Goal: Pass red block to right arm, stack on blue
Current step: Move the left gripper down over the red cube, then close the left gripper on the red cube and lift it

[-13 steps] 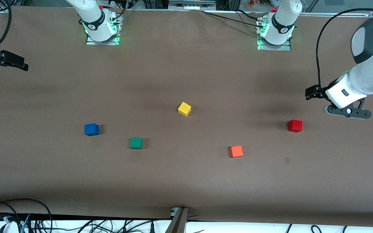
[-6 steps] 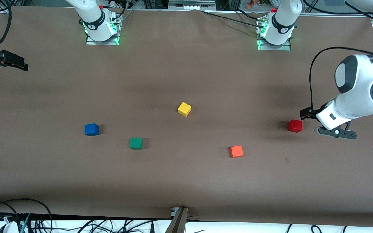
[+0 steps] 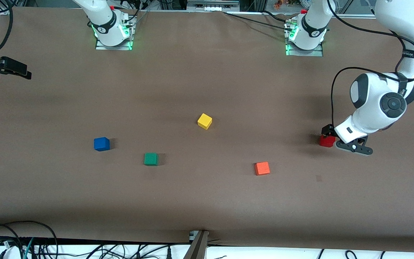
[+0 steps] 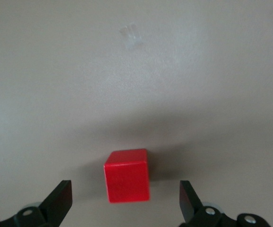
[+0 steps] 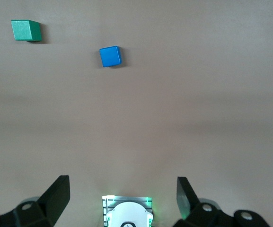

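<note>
Over the last second the left arm has come almost straight down, so that the left end effector (image 3: 331,136) now hangs right at the small deep-red cube (image 3: 326,141), where a moment ago it was well clear of it and higher. In the left wrist view the same red cube (image 4: 127,175) sits on the brown table (image 4: 136,71) between the two dark fingertips (image 4: 60,198), which are spread wide with a gap on each side of the cube and no contact yet. That suggests the approach is nearly finished and the pickup has not begun: the likely next step is a little more descent and then a squeeze. The arm's wrist points downward with its forearm bent back toward its base. The right end effector (image 5: 122,198) waits, spread and empty, high over the table at the right arm's end; its wrist camera looks down on the small solid blue cube (image 5: 110,56) and a green cube (image 5: 26,30). In the front view the blue cube (image 3: 101,144) rests untouched, well apart from the red one, with a yellow cube (image 3: 205,121), the green cube (image 3: 151,159) and a lighter orange cube (image 3: 262,168) scattered between them.
</note>
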Robot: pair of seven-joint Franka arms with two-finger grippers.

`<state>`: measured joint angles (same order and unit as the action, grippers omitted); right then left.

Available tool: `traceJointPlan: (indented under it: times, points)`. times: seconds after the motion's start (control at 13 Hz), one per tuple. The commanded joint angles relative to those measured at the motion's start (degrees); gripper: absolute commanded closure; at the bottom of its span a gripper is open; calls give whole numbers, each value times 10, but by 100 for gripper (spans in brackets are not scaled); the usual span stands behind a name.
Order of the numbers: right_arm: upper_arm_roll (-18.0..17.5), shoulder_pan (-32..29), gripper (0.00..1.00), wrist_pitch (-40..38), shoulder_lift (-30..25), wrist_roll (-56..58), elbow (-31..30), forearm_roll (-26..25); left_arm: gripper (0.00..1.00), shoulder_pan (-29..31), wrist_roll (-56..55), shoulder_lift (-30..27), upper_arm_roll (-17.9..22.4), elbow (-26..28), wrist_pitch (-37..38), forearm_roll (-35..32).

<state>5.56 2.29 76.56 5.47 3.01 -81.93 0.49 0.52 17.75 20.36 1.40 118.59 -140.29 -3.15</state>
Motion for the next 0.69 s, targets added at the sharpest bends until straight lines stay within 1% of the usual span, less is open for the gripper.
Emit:
traceJointPlan:
  times: [0.0, 0.15, 0.31, 0.46, 0.54, 0.62]
  points:
    - [0, -4, 0, -3, 16, 8, 24, 5, 0, 29, 68, 25, -5, 8, -66, -7]
    - [-1, -4, 0, -4, 16, 9, 23, 5, 0, 31, 69, 39, -6, 8, -79, 0]
    - [-3, 0, 0, -4, 17, 7, 23, 1, 0, 38, 67, 37, -8, 23, -81, 7]
    - [-3, 0, 0, -5, 24, 4, 23, 5, 0, 38, 64, 34, -17, 34, -80, 75]
    - [-3, 0, 0, -5, 25, 2, 22, 4, 0, 37, 64, 34, -17, 33, -80, 91]
    - [-3, 0, 0, -5, 30, 1, 22, 0, 0, 38, 64, 35, -17, 33, -80, 92]
